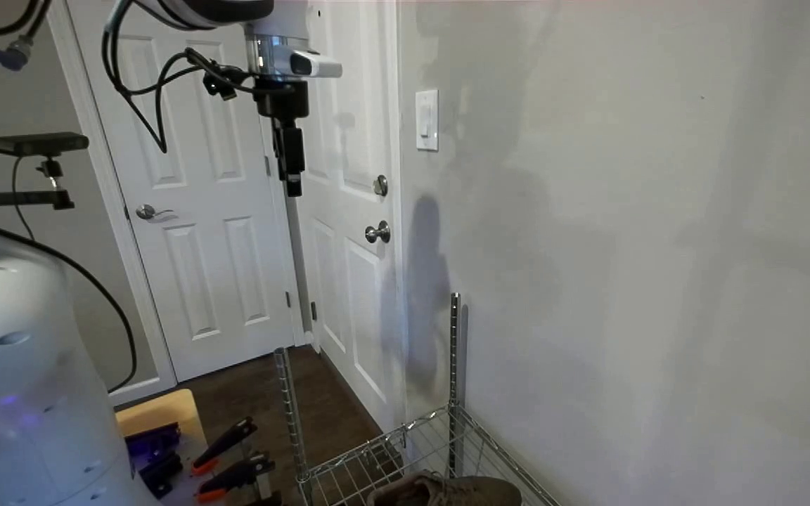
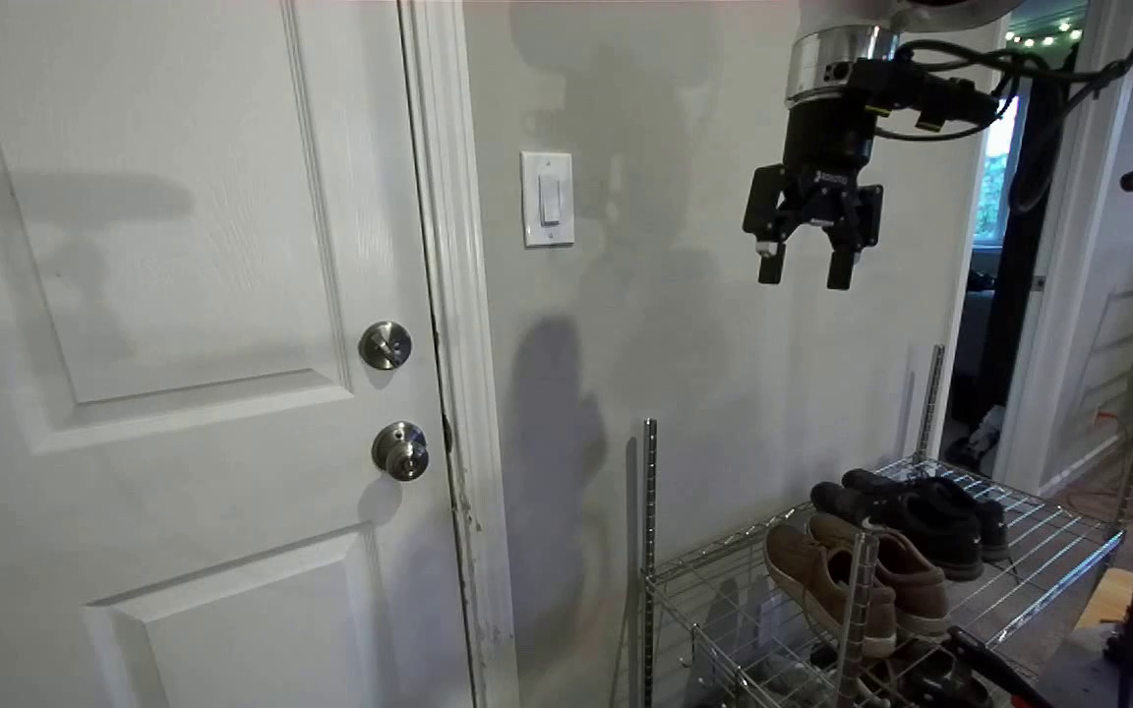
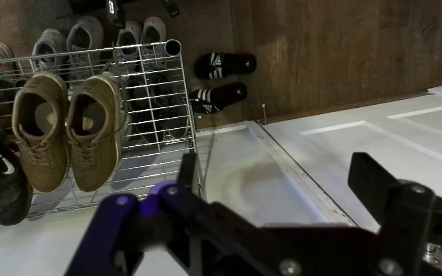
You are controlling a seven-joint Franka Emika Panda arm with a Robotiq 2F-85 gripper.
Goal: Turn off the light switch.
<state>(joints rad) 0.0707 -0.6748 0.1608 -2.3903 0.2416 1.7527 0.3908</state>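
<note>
**Spread tool (image 2: 805, 268) hangs well apart from the light switch (image 2: 548, 200)**

In an exterior view a broad stretch of bare grey wall (image 2: 665, 202) shows between the two. The tool hangs with its two fingers (image 2: 840, 270) pointing down, a wide gap between their tips. The light switch, a small white upright plate with a rocker (image 2: 550, 201) in its middle, sits on that wall just beside the trim (image 2: 458, 246) of a white panelled door (image 2: 183, 295). On this door, lower than the plate, a round lock (image 2: 385, 345) sits above a round knob (image 2: 400, 451). A slim metal post (image 2: 649, 551) stands close to the wall, its top lower than the switch, at a corner of a wire surface (image 2: 1060, 587).

That surface carries a pair of brown shoes (image 3: 90, 165), toes toward the wall, with black shoes (image 3: 4, 191) just beside them. In the wrist view, past its end, two black slides (image 3: 238, 63) lie on the dark floor (image 3: 332, 50). Farther off, in an exterior view, stands a second white door (image 1: 201, 204) with a lever handle (image 1: 146, 211); to one side shows a black camera (image 1: 41, 145) on a mount (image 1: 50, 169).
</note>
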